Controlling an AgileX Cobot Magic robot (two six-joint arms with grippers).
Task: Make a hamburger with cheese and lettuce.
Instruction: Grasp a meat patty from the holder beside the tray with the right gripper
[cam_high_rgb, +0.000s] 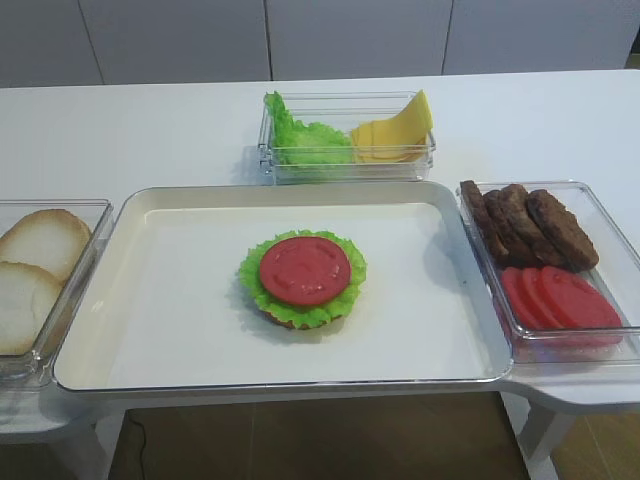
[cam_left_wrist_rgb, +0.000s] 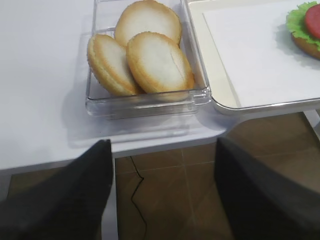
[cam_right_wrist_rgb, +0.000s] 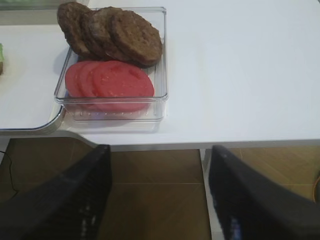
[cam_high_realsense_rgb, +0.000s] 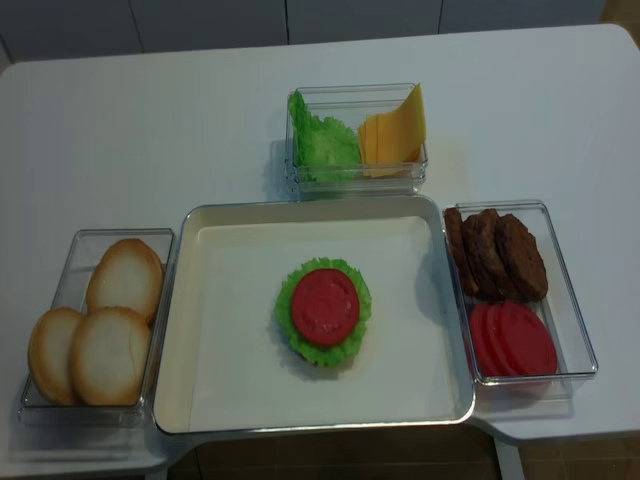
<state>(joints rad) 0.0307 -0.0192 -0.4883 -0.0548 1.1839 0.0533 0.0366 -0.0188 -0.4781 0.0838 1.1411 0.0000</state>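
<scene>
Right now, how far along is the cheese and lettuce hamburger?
Done: tan bun base, frilly green lettuce and red tomato slice stacked as the hamburger on the white tray. In hand: nothing; both grippers are open. Left: yellow cheese, brown patty, top bun.

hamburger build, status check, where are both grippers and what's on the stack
Left gripper open, off the table edge near the buns. Right gripper open, short of the patties. Hamburger on tray: bun, lettuce, tomato on top. Cheese untouched. Nothing in the way.

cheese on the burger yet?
No, the hamburger is topped by a tomato slice over lettuce; the cheese sits in the back bin.
</scene>
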